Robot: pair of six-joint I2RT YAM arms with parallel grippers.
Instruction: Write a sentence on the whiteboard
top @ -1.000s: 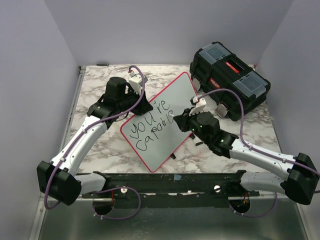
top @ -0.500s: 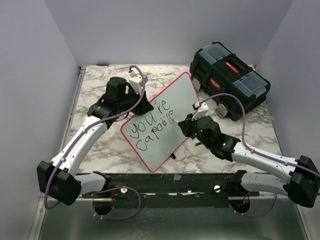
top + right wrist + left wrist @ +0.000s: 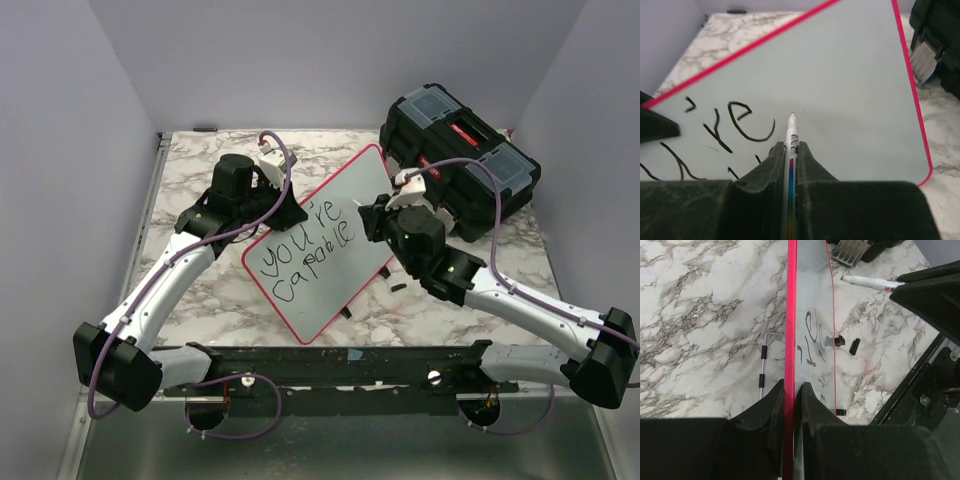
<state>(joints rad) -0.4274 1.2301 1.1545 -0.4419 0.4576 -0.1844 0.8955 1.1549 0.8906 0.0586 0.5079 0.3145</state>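
The whiteboard (image 3: 358, 185) with its red-pink rim stands tilted on the marble table. The sentence (image 3: 305, 247) on it reads "you're" over "capable" in black; no third line shows. My left gripper (image 3: 290, 212) is shut on the board's upper-left rim, which passes between the jaws in the left wrist view (image 3: 790, 390). My right gripper (image 3: 370, 220) is shut on a white marker (image 3: 792, 137). The marker's tip points at bare board just right of "re". I cannot tell if the tip touches. The marker also shows in the left wrist view (image 3: 870, 282).
A black toolbox (image 3: 460, 150) stands at the back right, close behind my right gripper. Small black pieces (image 3: 855, 346) lie on the table beside the board's lower right edge. A thin metal rod (image 3: 762, 365) lies behind the board. A black rail (image 3: 330, 365) runs along the near edge.
My right gripper has moved with the marker from the end of "capable" up and to the right, uncovering the whole word. The left gripper and the board have not moved.
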